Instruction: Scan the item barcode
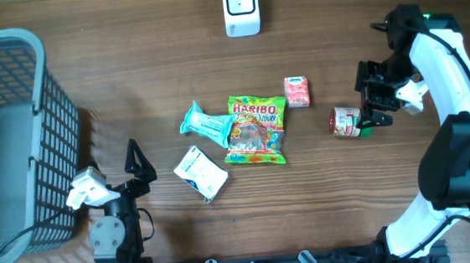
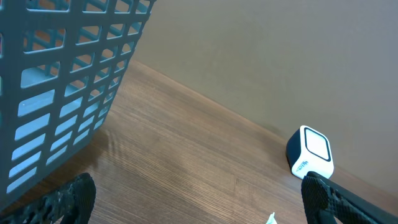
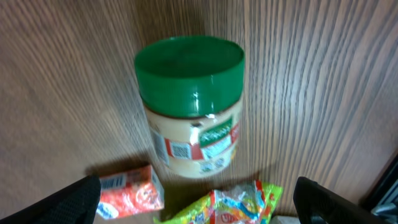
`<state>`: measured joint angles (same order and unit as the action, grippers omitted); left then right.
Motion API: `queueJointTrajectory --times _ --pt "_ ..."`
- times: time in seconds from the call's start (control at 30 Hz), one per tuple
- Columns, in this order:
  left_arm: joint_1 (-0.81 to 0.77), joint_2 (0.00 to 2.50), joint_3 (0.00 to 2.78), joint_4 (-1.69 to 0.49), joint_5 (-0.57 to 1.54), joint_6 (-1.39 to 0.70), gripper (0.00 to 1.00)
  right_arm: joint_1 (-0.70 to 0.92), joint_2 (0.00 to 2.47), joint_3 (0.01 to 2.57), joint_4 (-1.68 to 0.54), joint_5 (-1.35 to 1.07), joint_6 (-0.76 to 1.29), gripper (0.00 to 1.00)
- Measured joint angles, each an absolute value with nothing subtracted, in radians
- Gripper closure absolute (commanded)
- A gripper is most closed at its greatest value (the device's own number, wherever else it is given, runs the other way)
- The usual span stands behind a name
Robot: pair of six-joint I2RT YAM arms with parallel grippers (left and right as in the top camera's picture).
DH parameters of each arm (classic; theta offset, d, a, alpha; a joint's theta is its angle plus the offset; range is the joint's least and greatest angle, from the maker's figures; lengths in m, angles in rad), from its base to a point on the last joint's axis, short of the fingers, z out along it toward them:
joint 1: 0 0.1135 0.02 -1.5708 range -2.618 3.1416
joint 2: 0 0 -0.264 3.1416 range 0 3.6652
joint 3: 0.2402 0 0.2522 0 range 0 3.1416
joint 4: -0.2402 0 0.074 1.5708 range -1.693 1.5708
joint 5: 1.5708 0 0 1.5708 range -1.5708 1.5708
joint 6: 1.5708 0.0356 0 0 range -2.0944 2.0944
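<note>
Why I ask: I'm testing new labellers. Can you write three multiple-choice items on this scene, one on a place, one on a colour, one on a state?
1. Where does the scanner sit in the overhead view?
A. top centre
B. bottom left
C. far right

2. What colour is the lid of the jar?
A. red
B. green
C. blue

3. What state is the right gripper in?
A. shut on the jar
B. shut, empty
C. open

Answers:
1 A, since the white scanner stands at the upper edge, near the middle.
2 B, since the right wrist view shows a green lid.
3 C, since its fingers stand wide apart at both sides of the right wrist view, with the jar lying free on the wood.
</note>
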<state>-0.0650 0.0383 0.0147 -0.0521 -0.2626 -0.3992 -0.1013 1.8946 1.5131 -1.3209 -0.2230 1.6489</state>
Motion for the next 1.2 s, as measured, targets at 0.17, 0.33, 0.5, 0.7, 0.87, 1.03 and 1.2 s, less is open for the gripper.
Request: queueJointTrajectory --times 0.17,0.33,0.5,0.7,0.87,1.03,1.2 --pt "-0.065 0.038 0.015 -0.052 -0.263 -0.399 0.0 -0.136 2.008 1.513 -1.284 -0.201 1.563 0.0" --pt "-0.065 0.038 0.015 -0.052 -0.263 -0.399 0.0 -0.168 2.102 1.513 -1.281 -0.197 1.466 0.09" --pt "-0.065 0.038 0.015 -0.052 -0.263 -0.399 0.0 -0.157 2.123 1.513 -1.267 -0.095 1.38 0.17" --pt "-0.065 0.038 0.015 -0.052 -0.263 -0.399 0.0 -0.15 2.128 1.51 -1.187 0.001 1.111 0.0" --pt "-0.065 0.038 0.015 -0.052 -0.263 -0.399 0.0 -0.148 2.128 1.532 -1.178 -0.064 0.937 0.0" --pt "-0.065 0.038 0.015 -0.052 -0.263 -0.399 0.0 -0.146 2.077 1.697 -1.274 -0.034 0.793 0.04" --pt "-0.065 0.038 0.015 -0.052 -0.263 -0.399 0.0 -0.019 1.896 1.759 -1.316 -0.018 0.73 0.12"
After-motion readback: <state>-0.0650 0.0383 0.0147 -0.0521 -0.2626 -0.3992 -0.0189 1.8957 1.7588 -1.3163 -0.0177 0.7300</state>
